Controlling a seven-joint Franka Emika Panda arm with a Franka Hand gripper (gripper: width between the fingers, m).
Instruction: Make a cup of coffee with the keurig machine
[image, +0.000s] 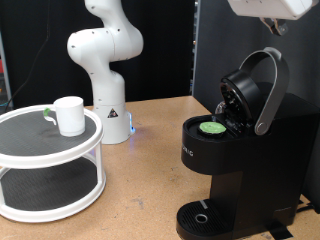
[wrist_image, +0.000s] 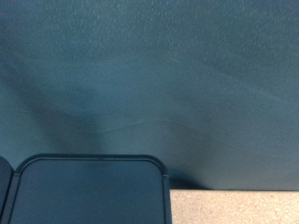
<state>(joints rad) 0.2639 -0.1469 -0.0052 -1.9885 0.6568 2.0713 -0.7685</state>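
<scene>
A two-tier round white plastic rack (image: 25, 205) stands on the brown wooden table (image: 150, 170) at the exterior view's left. The small white cylindrical cup (image: 70, 115) sits on the rack's upper tier, toward its right side. Behind and just right of the rack, the white robot arm base (image: 108, 85) stands on the table. The large boxy black keurig machine (image: 235, 170) stands at the exterior view's right, nearer the bottom edge, well apart from the rack. Its lid (image: 250, 90) is raised, and a small round green-topped pod (image: 212, 127) lies in the open holder beneath it. The round drip tray (image: 205, 218) sits at the machine's foot, below the pod. The tool shows at the exterior view's top right, above the machine.
</scene>
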